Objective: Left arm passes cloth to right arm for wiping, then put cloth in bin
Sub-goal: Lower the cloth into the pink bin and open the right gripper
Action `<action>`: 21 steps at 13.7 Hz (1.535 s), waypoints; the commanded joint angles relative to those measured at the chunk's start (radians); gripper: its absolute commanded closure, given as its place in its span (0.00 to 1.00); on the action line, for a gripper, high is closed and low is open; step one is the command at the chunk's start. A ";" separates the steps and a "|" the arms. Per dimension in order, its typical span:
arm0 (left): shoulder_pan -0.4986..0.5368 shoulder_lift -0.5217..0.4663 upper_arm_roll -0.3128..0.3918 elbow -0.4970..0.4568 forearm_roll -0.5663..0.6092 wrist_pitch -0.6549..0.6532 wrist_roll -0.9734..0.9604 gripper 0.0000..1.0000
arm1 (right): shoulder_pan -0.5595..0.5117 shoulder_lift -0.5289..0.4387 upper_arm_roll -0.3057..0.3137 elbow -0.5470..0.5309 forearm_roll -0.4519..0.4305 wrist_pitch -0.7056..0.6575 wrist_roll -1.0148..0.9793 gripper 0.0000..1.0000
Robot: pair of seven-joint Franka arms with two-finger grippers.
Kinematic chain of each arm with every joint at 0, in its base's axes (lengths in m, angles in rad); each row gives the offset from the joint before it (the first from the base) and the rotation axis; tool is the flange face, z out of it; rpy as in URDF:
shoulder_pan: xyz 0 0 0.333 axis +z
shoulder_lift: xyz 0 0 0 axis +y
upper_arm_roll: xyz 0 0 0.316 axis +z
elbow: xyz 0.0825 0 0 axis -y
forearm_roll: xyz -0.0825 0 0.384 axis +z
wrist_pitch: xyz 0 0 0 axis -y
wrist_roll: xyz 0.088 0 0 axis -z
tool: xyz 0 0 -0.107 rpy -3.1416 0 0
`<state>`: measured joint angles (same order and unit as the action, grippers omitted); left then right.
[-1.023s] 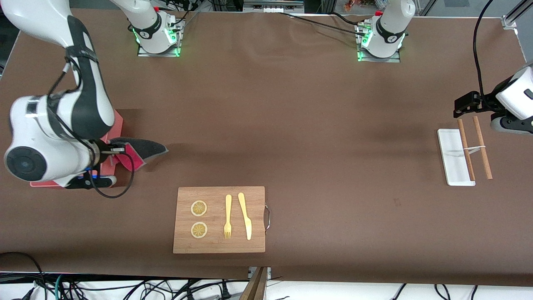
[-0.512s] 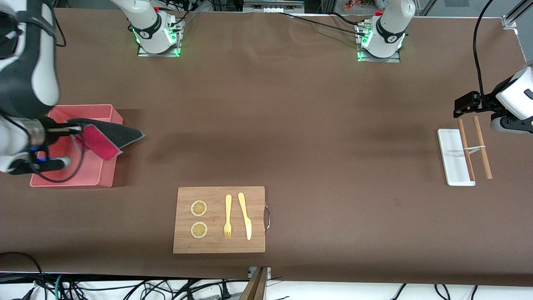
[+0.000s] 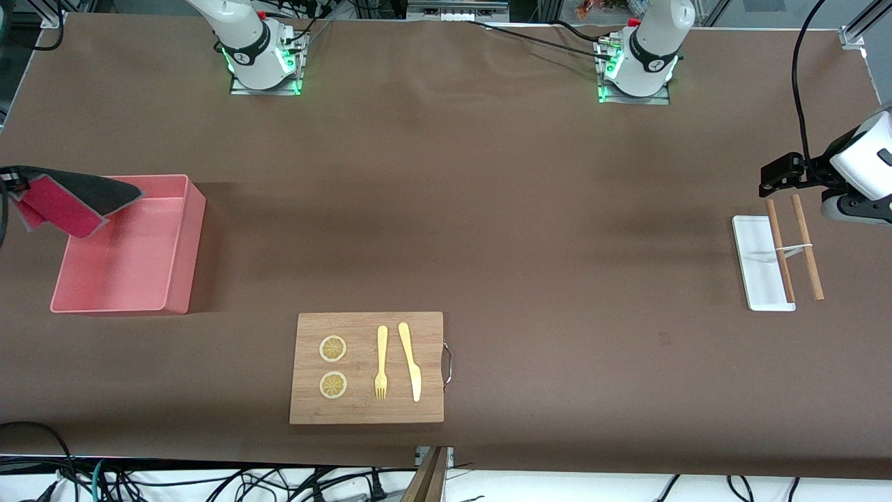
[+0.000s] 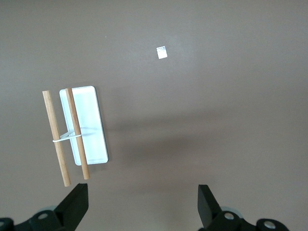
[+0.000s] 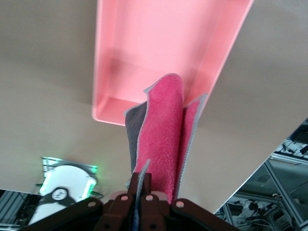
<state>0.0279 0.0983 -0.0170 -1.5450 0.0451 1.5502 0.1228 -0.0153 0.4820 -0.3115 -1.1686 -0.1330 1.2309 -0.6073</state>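
My right gripper is shut on the cloth, which hangs folded with its magenta face and dark grey face both showing. In the front view the cloth hangs over the corner of the salmon-pink bin nearest the right arm's end of the table. Only the tip of the right gripper shows there. The bin is empty. My left gripper is open and empty. It waits above the table at the left arm's end.
A white tray with two wooden sticks tied by a band lies near the left gripper. A bamboo board with two lemon slices, a fork and a knife lies near the front camera.
The right arm has carried the cloth from beside the bin to over the bin's corner at the table's end. Most of the arm has left the front view. The left arm has not moved.
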 commanded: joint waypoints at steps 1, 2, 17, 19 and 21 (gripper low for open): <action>-0.005 0.008 0.003 0.028 -0.016 -0.022 -0.006 0.00 | 0.002 -0.002 -0.020 -0.091 -0.007 0.090 -0.032 1.00; -0.005 0.009 0.005 0.028 -0.016 -0.022 -0.006 0.00 | 0.002 0.003 -0.020 -0.100 -0.004 0.105 -0.025 1.00; -0.006 0.009 -0.001 0.028 -0.016 -0.019 -0.006 0.00 | -0.002 0.032 -0.014 -0.460 0.144 0.456 0.097 1.00; -0.005 0.009 -0.003 0.028 -0.016 -0.019 -0.006 0.00 | 0.000 0.058 -0.012 -0.479 0.177 0.510 0.104 1.00; -0.005 0.009 -0.003 0.028 -0.016 -0.019 -0.008 0.00 | 0.008 0.079 -0.009 -0.480 0.200 0.538 0.133 1.00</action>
<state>0.0248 0.0983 -0.0206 -1.5446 0.0451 1.5502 0.1228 -0.0182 0.5583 -0.3231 -1.6313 0.0417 1.7373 -0.5063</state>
